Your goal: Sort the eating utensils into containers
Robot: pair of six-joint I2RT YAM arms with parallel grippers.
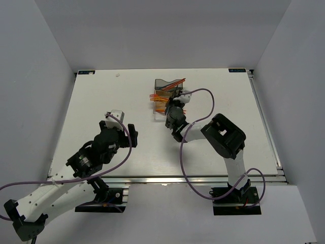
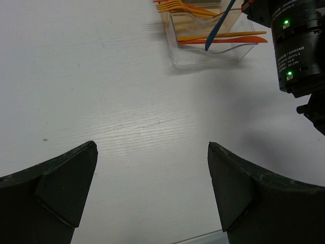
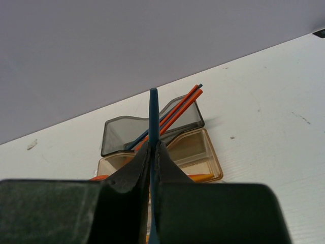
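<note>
Dark-blue utensil [image 3: 153,107] (orange forks [image 2: 175,6])

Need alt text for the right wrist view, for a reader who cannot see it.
The right gripper is shut on a thin dark blue utensil that pokes up between its jaws. Beyond it on the white table sit a smoky grey bin with red and orange sticks leaning out, and an amber bin nearer the camera.

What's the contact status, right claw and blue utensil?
Touching. The right wrist view shows the right claw shut on the blue utensil, pinched between both fingers with no gap.
</note>
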